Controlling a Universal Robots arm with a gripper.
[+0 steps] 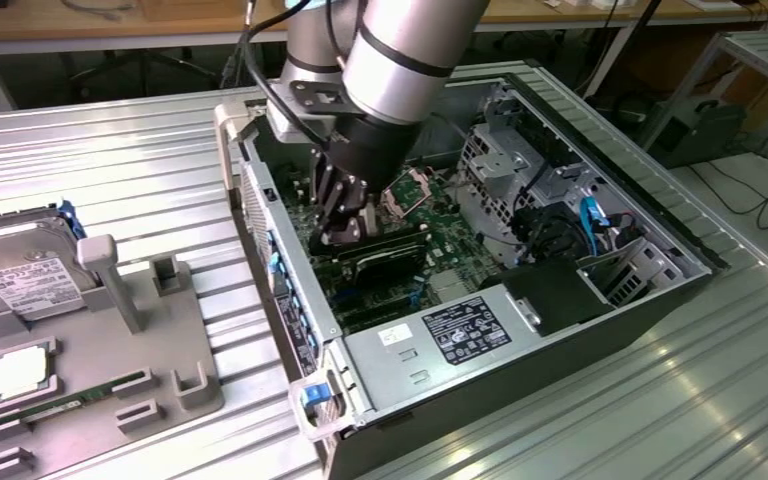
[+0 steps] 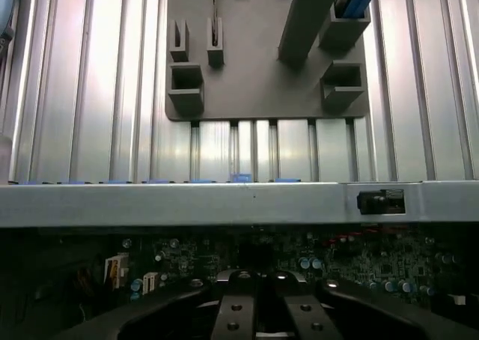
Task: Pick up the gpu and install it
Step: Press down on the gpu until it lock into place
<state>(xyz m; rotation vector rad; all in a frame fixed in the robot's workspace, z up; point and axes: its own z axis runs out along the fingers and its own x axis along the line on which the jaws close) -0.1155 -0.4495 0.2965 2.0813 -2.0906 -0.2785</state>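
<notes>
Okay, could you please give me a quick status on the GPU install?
Pincer shut, down inside the open case. GPU lying on the motherboard right under it. Drive cage close by on the exterior view's right.

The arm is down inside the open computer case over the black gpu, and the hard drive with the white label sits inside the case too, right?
Not quite: the hard drive rests on the grey holder outside the computer case, at the exterior view's left. The arm is over the gpu.

Ribbed aluminium table [image 1: 131, 170] carries an open computer case [image 1: 518, 400] lying on its side at the exterior view's right and a grey fixture tray [image 1: 104, 360] at its left, the two just beside each other.
</notes>
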